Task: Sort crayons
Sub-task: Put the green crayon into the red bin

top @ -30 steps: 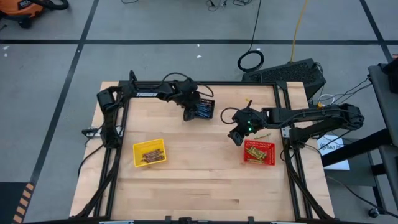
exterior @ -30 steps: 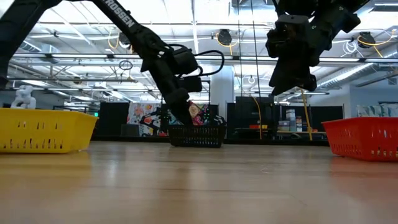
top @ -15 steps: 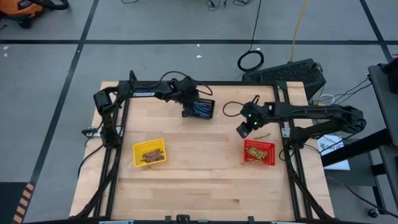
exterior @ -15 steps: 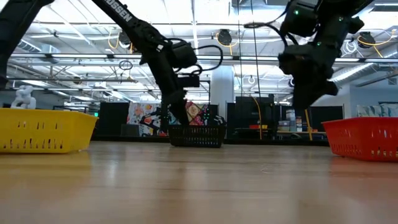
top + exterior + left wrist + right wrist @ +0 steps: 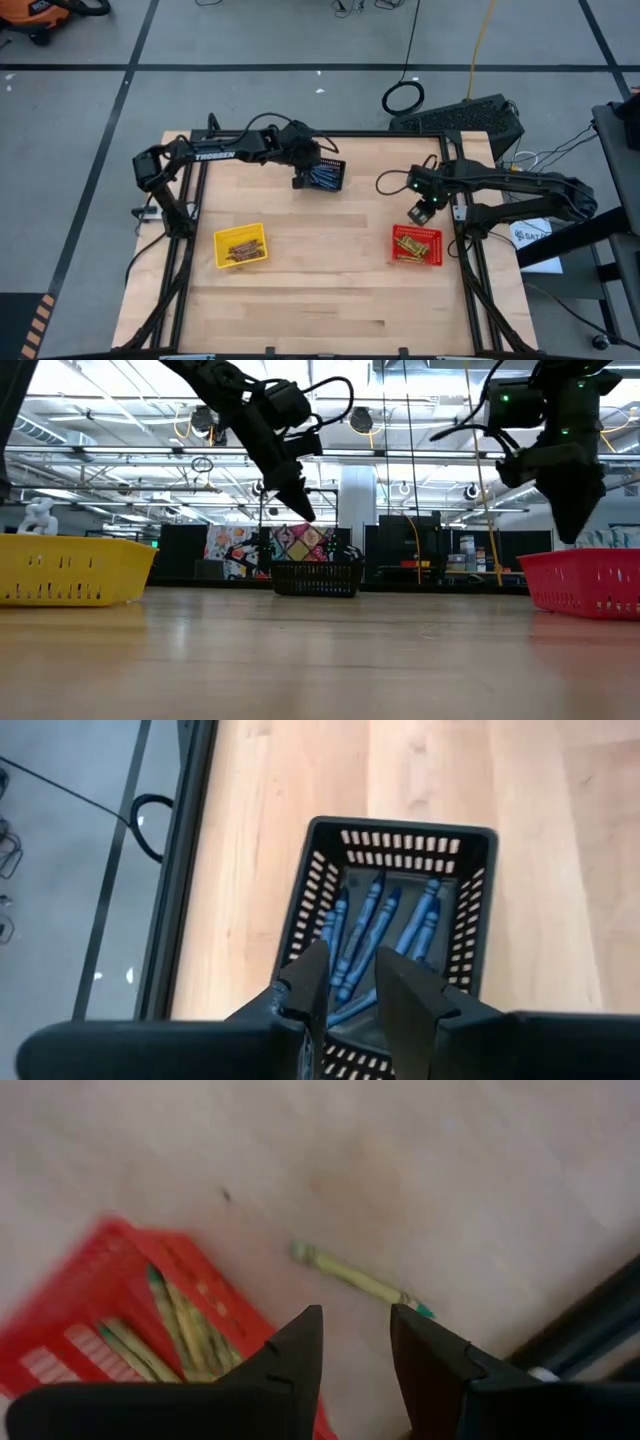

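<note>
Crayons inside black basket, table edge beside.

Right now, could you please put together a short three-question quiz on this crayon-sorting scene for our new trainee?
1. True or false: the black basket holds blue crayons.
2. Which gripper hangs above the loose crayon lying on the table beside the red basket: A) left gripper, B) right gripper?
3. What colour is the basket nearest the table's left side?

Key: 1 true; 2 B; 3 yellow.
</note>
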`<state>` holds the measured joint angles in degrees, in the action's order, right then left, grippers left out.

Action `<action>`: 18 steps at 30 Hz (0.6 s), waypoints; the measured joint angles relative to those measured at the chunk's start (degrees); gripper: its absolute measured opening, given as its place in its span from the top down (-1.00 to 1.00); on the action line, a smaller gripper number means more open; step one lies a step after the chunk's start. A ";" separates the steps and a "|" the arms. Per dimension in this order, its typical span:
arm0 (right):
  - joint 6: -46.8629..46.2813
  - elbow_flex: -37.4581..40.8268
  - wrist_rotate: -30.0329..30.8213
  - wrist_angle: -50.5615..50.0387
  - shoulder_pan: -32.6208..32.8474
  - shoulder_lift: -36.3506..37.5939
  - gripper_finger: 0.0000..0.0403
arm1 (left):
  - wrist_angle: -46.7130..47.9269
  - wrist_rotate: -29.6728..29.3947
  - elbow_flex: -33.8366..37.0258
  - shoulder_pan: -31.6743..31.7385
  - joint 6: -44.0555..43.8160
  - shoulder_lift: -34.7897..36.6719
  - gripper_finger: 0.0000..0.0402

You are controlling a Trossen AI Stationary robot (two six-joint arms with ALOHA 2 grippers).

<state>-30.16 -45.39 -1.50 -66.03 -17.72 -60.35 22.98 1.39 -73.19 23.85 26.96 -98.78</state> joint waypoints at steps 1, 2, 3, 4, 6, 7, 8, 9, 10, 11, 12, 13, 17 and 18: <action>1.62 0.02 -0.01 -1.01 0.00 -0.06 0.47 | 0.03 0.02 0.02 -0.12 -0.02 0.02 0.58; 3.18 0.02 0.00 -1.55 0.00 -0.07 0.47 | 0.03 0.02 0.02 -0.35 -0.04 0.02 0.58; 4.98 0.02 -0.04 -1.82 0.00 -0.05 0.47 | 0.04 0.04 0.02 -0.50 -0.04 0.04 0.58; 6.87 0.02 -0.06 -1.86 0.00 -0.05 0.47 | 0.08 0.04 0.02 -0.69 -0.07 0.04 0.58; 11.15 0.01 -0.06 -1.86 0.00 -0.07 0.47 | 0.25 0.04 0.02 -1.05 -0.97 0.04 0.58; 13.27 0.02 -0.10 -1.80 0.00 -0.07 0.47 | 0.29 0.04 0.02 -1.21 -1.09 0.04 0.58; 15.32 0.02 -0.13 -1.74 0.00 -0.07 0.47 | 0.32 0.04 0.02 -1.42 -1.14 0.04 0.58; 17.24 0.02 -0.15 -1.72 0.00 -0.07 0.47 | 0.31 0.04 0.02 -1.60 -1.14 0.04 0.58; 19.03 0.02 -0.18 -1.62 0.00 -0.08 0.47 | 0.31 0.04 0.02 -1.84 -1.14 0.04 0.58; 20.63 0.02 -0.19 -1.39 0.00 -0.09 0.47 | 0.33 0.04 0.02 -1.96 -1.16 0.04 0.58; 22.15 0.02 -0.24 -0.96 0.00 -0.13 0.47 | 0.33 0.04 0.02 -2.20 -1.16 0.04 0.58; 23.52 0.02 -0.52 -0.41 0.00 -0.35 0.47 | 0.33 0.05 0.02 -2.32 -1.16 0.04 0.58; 27.47 0.02 -4.58 2.36 0.02 -2.53 0.47 | 0.34 0.07 0.02 -3.01 -1.18 0.04 0.58; 28.16 0.02 -4.72 2.73 0.06 -3.40 0.47 | 0.33 0.04 0.02 -3.17 -1.18 0.04 0.58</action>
<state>-2.00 -45.36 -6.21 -63.30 -17.65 -63.75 23.31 1.43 -73.17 20.68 25.78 -98.74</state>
